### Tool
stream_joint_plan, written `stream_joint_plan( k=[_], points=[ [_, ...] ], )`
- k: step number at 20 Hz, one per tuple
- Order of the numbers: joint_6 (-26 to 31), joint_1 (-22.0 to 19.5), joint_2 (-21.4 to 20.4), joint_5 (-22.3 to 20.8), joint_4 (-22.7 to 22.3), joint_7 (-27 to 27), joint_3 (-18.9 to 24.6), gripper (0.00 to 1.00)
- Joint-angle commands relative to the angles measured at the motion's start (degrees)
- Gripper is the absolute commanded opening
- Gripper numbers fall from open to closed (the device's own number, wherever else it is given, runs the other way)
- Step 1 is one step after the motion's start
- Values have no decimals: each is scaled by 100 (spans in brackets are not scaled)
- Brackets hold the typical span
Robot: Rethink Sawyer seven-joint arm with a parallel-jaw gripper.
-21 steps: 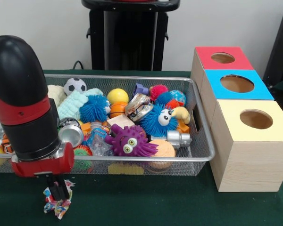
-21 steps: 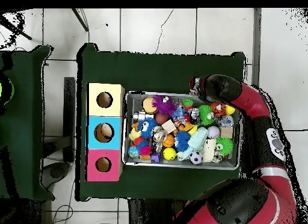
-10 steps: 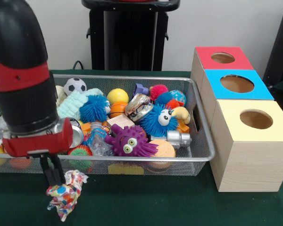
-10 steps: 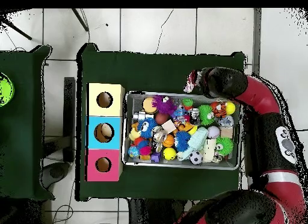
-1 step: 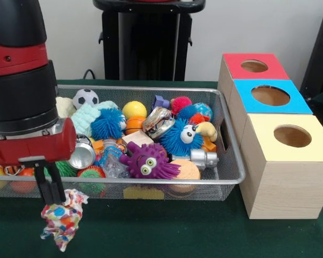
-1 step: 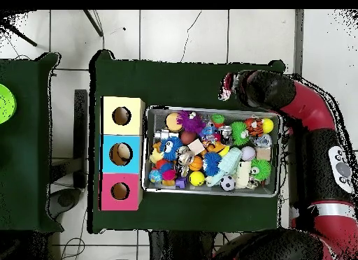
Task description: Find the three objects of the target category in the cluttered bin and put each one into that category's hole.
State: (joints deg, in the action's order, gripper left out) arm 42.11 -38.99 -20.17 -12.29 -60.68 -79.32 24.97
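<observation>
Green tablecloth (image 5: 167, 231), black stand (image 5: 148, 40) behind, tiled floor (image 6: 182, 33)

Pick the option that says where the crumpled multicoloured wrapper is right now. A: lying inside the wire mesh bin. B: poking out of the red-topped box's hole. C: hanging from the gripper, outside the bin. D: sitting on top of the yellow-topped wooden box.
C: the crumpled multicoloured wrapper hangs pinched in the black gripper, above the green cloth and in front of the wire mesh bin, not inside it.
</observation>
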Motion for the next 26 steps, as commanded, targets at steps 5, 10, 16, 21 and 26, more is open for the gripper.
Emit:
stream_joint_plan(
  k=[5,10,16,21,26],
  points=[
    [230,39,-13,84,-443,-538,-157,0],
    [232,74,-473,131,-986,-858,-369,0],
    [455,183,-902,221,-1245,-1037,-611,0],
    [519,268,-1127,312,-1386,-1090,-785,0],
    [500,331,-1255,441,-1521,-1098,-923,0]
  ],
)
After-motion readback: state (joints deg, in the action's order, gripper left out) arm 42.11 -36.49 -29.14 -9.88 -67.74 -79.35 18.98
